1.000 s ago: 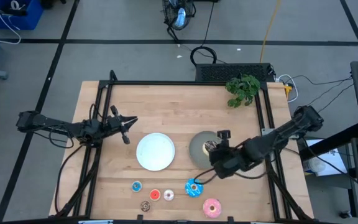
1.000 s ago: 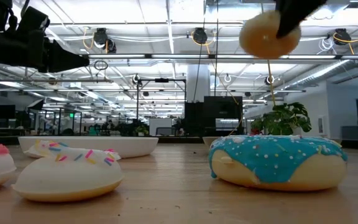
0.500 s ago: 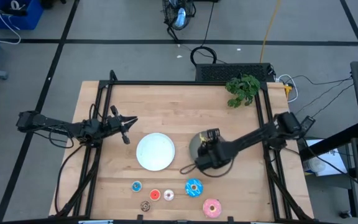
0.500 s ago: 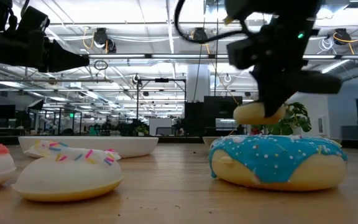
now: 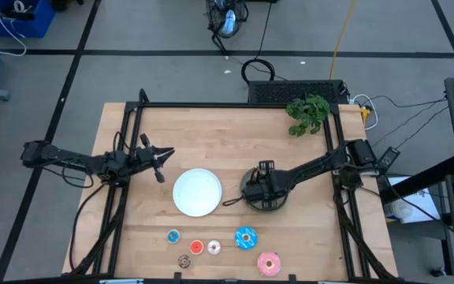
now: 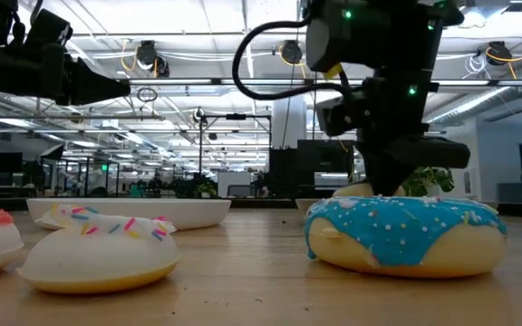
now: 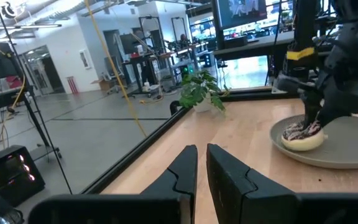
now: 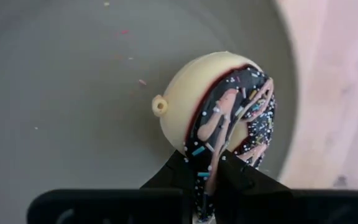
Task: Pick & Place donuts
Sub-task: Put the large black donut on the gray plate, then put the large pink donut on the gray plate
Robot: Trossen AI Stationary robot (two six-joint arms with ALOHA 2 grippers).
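The right pincer (image 5: pixel 260 188) sits low over the grey plate (image 5: pixel 280 203) at centre-right of the high view, clenched on the brown donut (image 8: pixel 225 112), gripping it through its rim with the drizzled icing turned sideways. In the left wrist view the donut (image 7: pixel 303 133) looks to rest on the plate (image 7: pixel 353 149) near its edge, so the step in hand is the release. To do it well, the fingers should part only once the donut bears fully on the plate, open slowly so the ring tips flat rather than rolls toward the rim, then lift straight up before swinging away. The risk, as I judge it, is the tilted ring rolling off onto the tabletop (image 5: pixel 211 134). The left pincer (image 5: pixel 161 162) waits slightly open and empty at left of centre, beside the white plate (image 5: pixel 197 192). Still unplaced in the lower part of the high view are the blue donut (image 5: pixel 246 237), the pink donut (image 5: pixel 269 263) and four minis (image 5: pixel 194 248) in a cluster.
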